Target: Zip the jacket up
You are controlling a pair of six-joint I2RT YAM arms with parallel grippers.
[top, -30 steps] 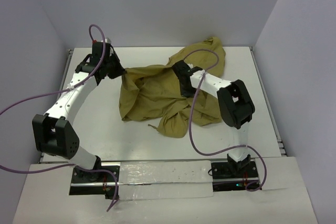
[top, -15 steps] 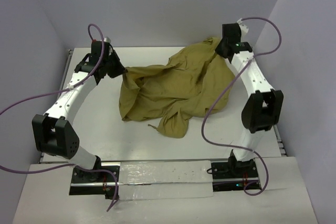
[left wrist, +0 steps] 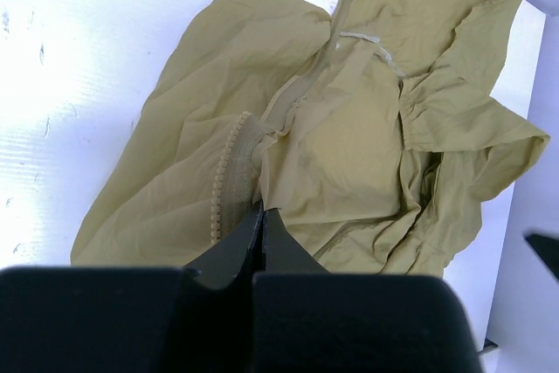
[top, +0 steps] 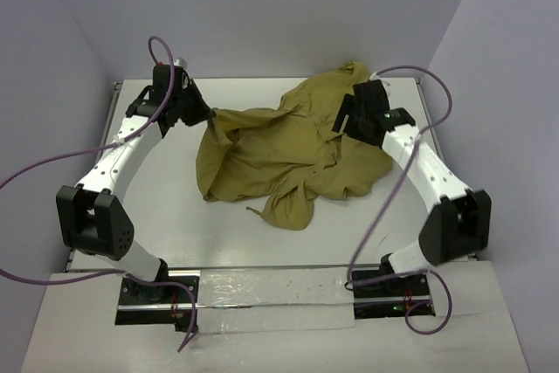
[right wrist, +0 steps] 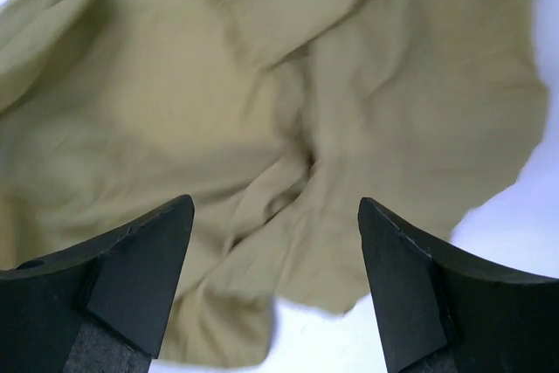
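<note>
Locate jacket (top: 279, 150) crumpled on table (top: 175, 216), toward 12 o'clock. Treat as light, limp, probably slippery. Note left gripper (left wrist: 260, 214) clamped onto cloth beside zipper tape (left wrist: 224, 176) at heap's 9 o'clock; right gripper (right wrist: 275, 207) spread wide, empty, over 3 o'clock side. Grasp zipper tape, not loose folds.

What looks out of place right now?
The jacket is crumpled in a heap, not laid flat; its zipper edge curls at the left end effector, which pinches the cloth. The right end effector hangs open above.
</note>
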